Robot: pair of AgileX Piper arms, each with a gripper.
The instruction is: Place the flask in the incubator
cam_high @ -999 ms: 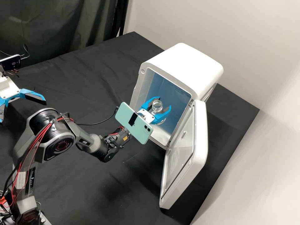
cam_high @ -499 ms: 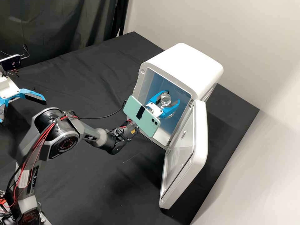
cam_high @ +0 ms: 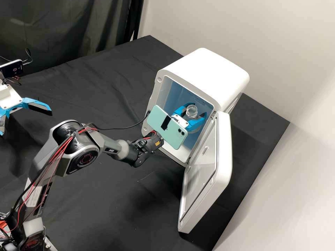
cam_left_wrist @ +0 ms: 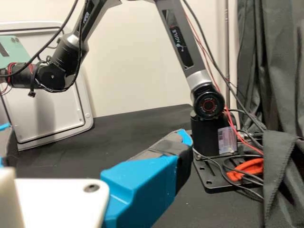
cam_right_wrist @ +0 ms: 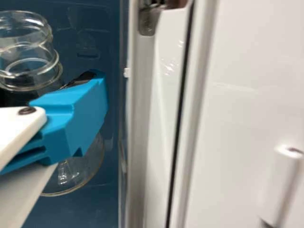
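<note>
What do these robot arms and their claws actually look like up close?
The right arm is dark grey with fat rounded joints, red cables, a red ring on one joint and a mint-green phone at the wrist. The right claw and left claw have white bases and two bright blue fingers.

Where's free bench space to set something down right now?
Free: the far bench between the left gripper and the incubator, and the near bench beside its open door. Crowded: the chamber, where the right gripper holds the flask.
</note>
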